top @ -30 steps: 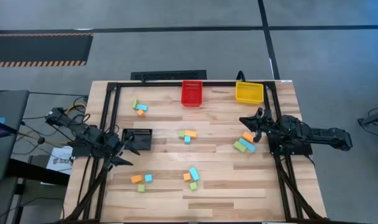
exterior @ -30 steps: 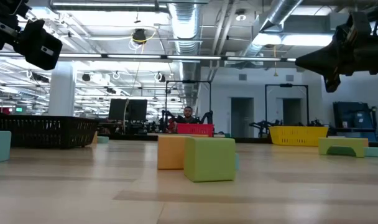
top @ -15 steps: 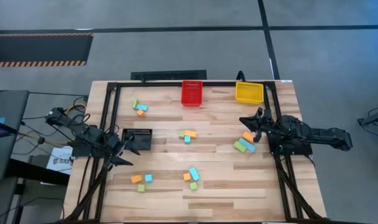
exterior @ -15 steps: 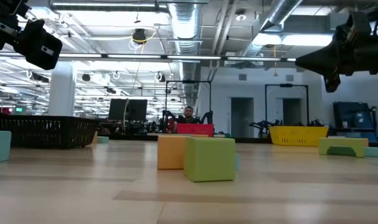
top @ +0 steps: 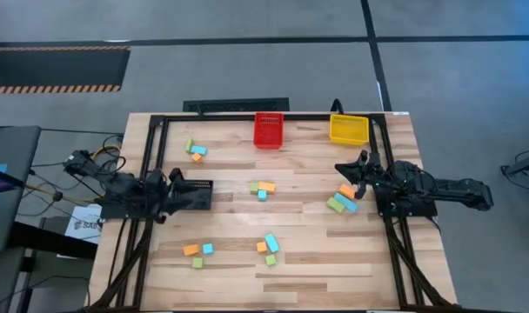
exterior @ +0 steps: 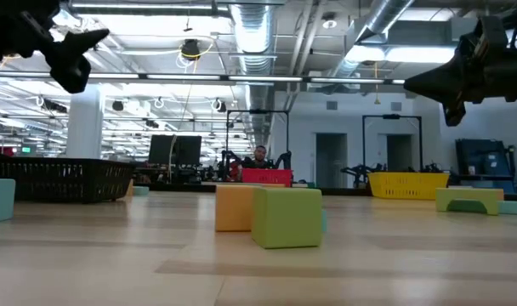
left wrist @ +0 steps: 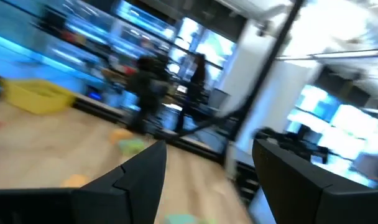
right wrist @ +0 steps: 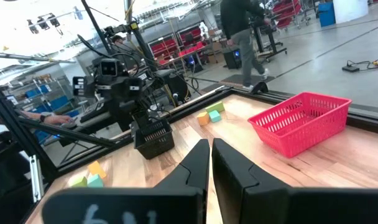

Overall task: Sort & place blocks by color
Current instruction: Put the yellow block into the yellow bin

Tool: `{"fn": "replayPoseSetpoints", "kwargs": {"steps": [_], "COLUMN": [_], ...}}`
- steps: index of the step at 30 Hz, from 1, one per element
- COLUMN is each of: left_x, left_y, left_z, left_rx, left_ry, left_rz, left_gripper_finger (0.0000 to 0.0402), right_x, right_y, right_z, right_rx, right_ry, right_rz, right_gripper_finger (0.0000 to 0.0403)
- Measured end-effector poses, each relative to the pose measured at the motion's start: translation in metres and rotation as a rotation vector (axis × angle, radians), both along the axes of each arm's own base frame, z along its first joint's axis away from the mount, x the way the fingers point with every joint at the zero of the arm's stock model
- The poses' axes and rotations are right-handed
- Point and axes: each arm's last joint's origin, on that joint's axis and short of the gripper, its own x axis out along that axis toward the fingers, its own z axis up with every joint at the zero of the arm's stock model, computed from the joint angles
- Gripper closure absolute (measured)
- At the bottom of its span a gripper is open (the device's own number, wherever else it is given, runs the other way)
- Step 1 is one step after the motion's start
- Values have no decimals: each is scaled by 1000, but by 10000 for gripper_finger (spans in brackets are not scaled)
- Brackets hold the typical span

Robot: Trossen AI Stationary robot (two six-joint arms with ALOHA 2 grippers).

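Small light-blue, orange and green blocks lie flat on the table in several groups: far left (top: 195, 150), centre (top: 263, 188), right (top: 343, 199), near left (top: 197, 250) and near centre (top: 269, 246). In the low view an orange block (exterior: 235, 208) and a green block (exterior: 286, 218) lie side by side close by. My left gripper (top: 177, 188) (left wrist: 207, 183) is open and hangs above the black bin's left side, touching nothing. My right gripper (top: 341, 168) (right wrist: 211, 163) is shut and empty, raised just beyond the right group on its far side.
The red bin (top: 268, 130) and the yellow bin (top: 349, 129) stand at the far edge; the black bin (top: 195, 193) stands left of centre. A black frame (top: 247, 116) runs along the far and side edges. Bare wood lies between the block groups. A person (right wrist: 239, 28) walks far behind.
My left gripper has swung toward the far edge and turned, from beside the black bin's near-left corner to above its left side; its wrist view is smeared by the motion. The right arm and all blocks have kept still.
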Motion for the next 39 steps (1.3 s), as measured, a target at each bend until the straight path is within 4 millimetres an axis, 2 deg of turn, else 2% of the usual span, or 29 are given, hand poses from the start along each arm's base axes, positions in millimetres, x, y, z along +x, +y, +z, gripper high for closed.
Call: {"fn": "replayPoseSetpoints", "kwargs": {"steps": [4,9,15,23,27,34,39], "left_x": [0,-1,-2,8,20,53,80], "left_y": [4,5,13,17,19,26,30], "left_z": [0,2,6,12,13,27,33], "left_rx": [-17,-3,1,127,185,275,391], "left_ry": [6,-5,-28,-81,-64,124,264], "left_rz": [136,185,348,284,285,364,403], "left_gripper_finger": [175,175,175,175,175,175,175], "right_x": [0,0,0,10,20,31,36], "right_y": [-1,-1,0,-1,-2,-4,-4], "right_z": [1,0,5,31,39,57,55], "right_rx": [-10,-26,-27,-38,-21,96,208], "right_ry": [-6,5,72,213,369,694,949], "right_rz": [-19,-8,5,1,4,-11,-53], "right_gripper_finger": [358,358,358,349,323,252,204]}}
